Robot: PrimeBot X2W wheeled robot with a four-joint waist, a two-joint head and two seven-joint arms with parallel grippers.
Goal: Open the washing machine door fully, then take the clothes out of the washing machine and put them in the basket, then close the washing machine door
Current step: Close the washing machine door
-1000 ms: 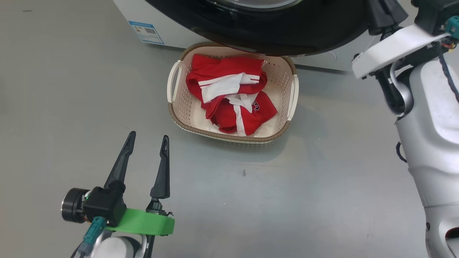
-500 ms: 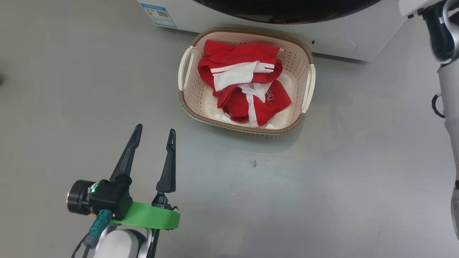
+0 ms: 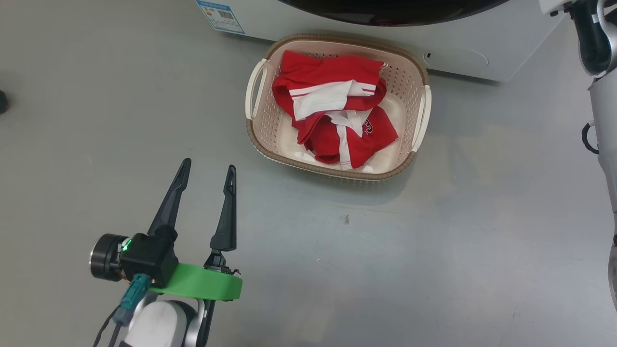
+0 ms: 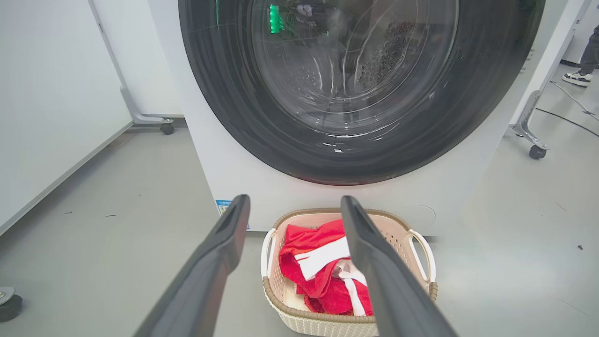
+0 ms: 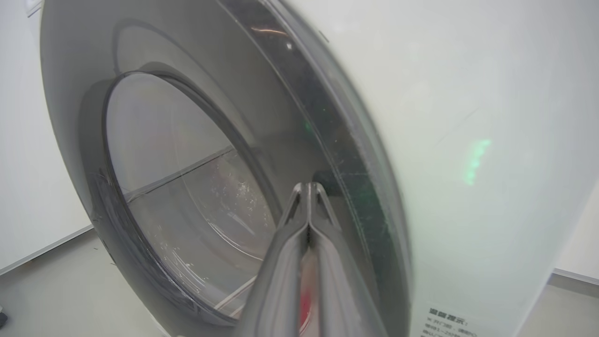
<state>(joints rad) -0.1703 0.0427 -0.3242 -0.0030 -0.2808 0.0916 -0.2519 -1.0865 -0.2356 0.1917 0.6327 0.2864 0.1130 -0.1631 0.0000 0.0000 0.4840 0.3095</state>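
Right wrist view: right hand (image 5: pixel 309 186) pressed together at 3 o'clock on washing machine door (image 5: pixel 201 187); stiff, slick, I'd push; left hand (image 3: pixel 208 165) spread.

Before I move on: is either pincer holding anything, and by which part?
Nothing held. Left pincer open; right pincer shut on nothing, tips at the round glossy black-rimmed door.
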